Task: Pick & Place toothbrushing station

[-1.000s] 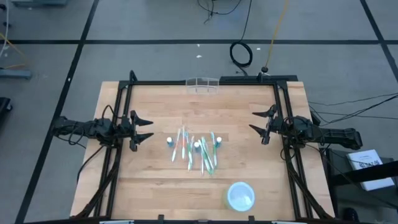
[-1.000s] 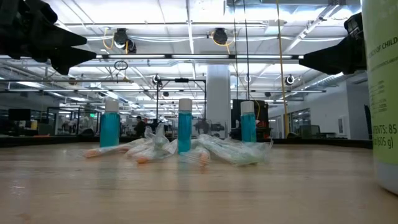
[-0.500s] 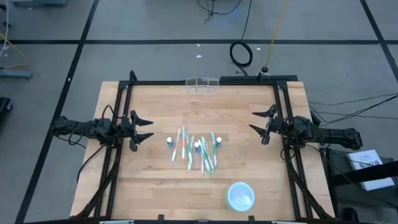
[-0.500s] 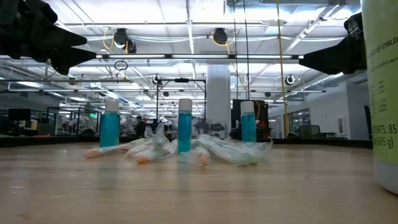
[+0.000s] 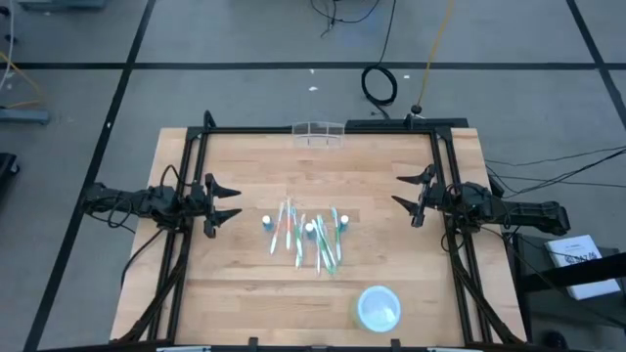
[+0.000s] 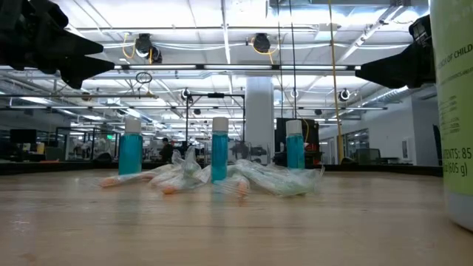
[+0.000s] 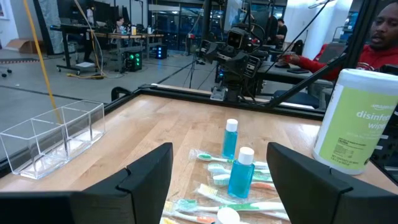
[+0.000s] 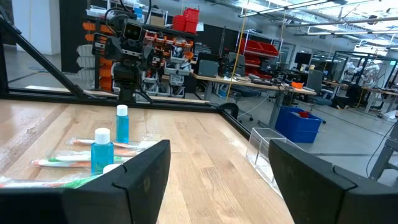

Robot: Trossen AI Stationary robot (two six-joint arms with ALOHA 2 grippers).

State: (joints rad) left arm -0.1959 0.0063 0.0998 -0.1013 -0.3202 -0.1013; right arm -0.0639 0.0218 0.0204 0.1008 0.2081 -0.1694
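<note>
Nothing picked yet: both arms are waiting at the counter's sides.

The wooden counter [image 5: 245, 284] is carrying the clear toothbrushing station [image 5: 319, 133] at its far edge, untouched, well apart from the pile of toothbrushes and blue bottles [image 5: 305, 235] and the white-lidded tub [image 5: 378, 307]. The left gripper [image 5: 223, 202] and right gripper [image 5: 411, 195] are hovering with jaws apart, holding nothing; the whole pick and place is remaining.

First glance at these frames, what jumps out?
The pile of toothbrushes with small blue bottles at the table's middle. The clear holder cup sits apart at the far edge, the white-lidded tub near the front. The left gripper and right gripper hang open at either side.
</note>
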